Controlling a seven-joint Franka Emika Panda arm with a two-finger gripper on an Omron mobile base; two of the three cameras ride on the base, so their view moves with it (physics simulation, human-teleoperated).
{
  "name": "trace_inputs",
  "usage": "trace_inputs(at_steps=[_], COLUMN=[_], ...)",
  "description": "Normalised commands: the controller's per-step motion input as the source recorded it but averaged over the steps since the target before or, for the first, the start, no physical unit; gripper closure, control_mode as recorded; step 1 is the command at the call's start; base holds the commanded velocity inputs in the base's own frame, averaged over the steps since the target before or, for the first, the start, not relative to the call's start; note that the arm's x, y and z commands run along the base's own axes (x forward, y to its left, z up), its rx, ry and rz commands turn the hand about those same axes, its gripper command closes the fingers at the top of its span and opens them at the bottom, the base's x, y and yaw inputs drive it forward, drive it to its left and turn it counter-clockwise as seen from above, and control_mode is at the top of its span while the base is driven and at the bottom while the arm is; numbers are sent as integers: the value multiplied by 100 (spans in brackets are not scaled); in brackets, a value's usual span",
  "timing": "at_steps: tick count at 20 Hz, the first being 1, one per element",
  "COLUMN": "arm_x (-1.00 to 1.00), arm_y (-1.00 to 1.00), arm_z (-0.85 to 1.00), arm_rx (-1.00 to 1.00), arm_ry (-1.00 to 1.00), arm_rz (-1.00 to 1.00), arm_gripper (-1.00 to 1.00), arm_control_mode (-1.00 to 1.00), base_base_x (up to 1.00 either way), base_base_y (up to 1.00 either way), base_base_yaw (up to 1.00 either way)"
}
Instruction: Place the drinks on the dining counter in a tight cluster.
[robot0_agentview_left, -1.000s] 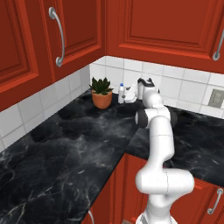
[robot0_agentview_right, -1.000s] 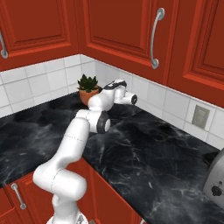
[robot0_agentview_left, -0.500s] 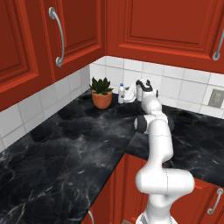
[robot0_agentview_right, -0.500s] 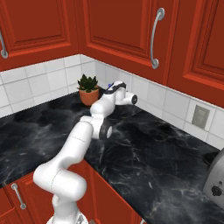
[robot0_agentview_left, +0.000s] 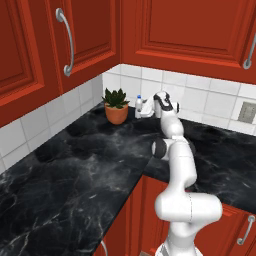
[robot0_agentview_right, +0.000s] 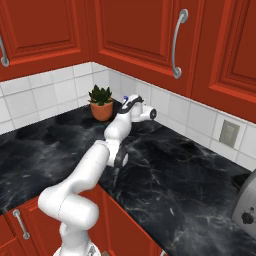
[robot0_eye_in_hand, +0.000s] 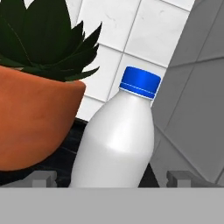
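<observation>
Hand view: small pale blue-capped bottle (robot0_eye_in_hand: 116, 140) sits dead centre between the two fingertips (robot0_eye_in_hand: 43, 178), which stand wide apart either side of its base, no contact visible, nothing held

Where it is: on the black marble worktop (robot0_agentview_left: 75, 165), in the back corner against the white wall tiles (robot0_agentview_left: 200, 97), not on the dining counter. In the left base view the bottle (robot0_agentview_left: 138, 106) is at about 3 o'clock from the potted plant (robot0_agentview_left: 116, 106), just beside it, with the gripper (robot0_agentview_left: 143, 109) right at it. In the right base view just the blue cap (robot0_agentview_right: 125, 98) peeks above the hand, at about 3 o'clock from the plant (robot0_agentview_right: 101, 102)

Risks, my read:
- terracotta pot is at 9 o'clock of the bottle in the hand view and close; the near finger could clip the pot on closing or pushing further in, shoving pot or bottle
- bottle is tall, narrow and smooth with rounded shoulders; an off-centre or too-high grip could tip it toward the tiles or let it slip
- wall is just behind, so overshoot would jam the bottle against the tiles
- arm is stretched far out, little margin for a clean lift past the leaves

Bottle look: upright, milky white body, glossy, ribbed bright-blue screw cap, no label visible
</observation>
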Motion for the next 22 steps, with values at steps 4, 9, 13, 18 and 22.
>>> trace_inputs(at_steps=[4, 9, 13, 18, 22], arm_x=[9, 12, 16, 18, 4], arm_y=[1, 2, 0, 0, -17], arm_z=[-1, 0, 0, 0, 6], arm_rx=[0, 0, 0, 0, 0], arm_ry=[0, 0, 0, 0, -2], arm_rz=[1, 1, 2, 2, 5], arm_gripper=[-100, -100, -100, 100, 100], arm_control_mode=[-100, -100, -100, -100, -100], base_base_x=[0, 0, 0, 0, 0], base_base_y=[0, 0, 0, 0, 0], base_base_yaw=[0, 0, 0, 0, 0])
